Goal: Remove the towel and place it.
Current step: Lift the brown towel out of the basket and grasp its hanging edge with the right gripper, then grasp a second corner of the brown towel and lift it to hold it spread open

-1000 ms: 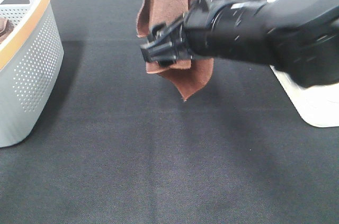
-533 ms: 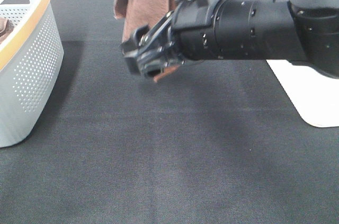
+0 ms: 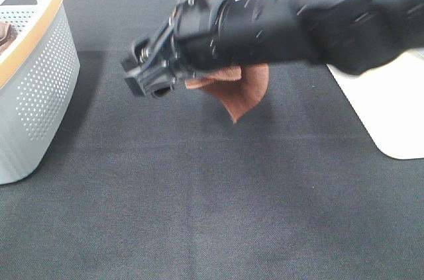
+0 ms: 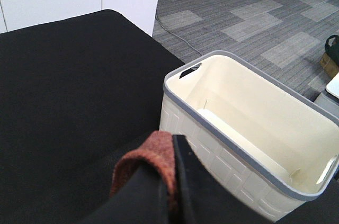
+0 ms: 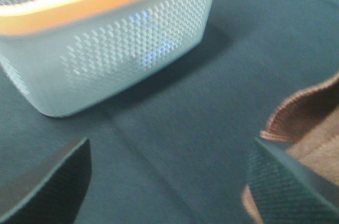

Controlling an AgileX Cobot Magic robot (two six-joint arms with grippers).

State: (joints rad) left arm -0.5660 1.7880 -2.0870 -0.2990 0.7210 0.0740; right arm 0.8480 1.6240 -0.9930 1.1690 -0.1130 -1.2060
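Now, towel (image 3: pixel 240 94): dangling above the table (image 3: pixel 199 214), corner pointing down.
Left gripper (image 4: pixel 170 181): clamped tight on towel's edge.
Right gripper (image 3: pixel 147 78): jaws wide, empty, towel just beside one finger.
Basket (image 3: pixel 33 81): well apart.

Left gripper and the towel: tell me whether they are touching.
Touching. The left wrist view shows the towel folded between the shut black fingers of the left gripper, with cloth pressed against them and no gap.

Right arm (image 3: pixel 298 22): glossy black cylindrical links, small screws; black claw (image 3: pixel 147 80), dimpled pads (image 5: pixel 286 181).
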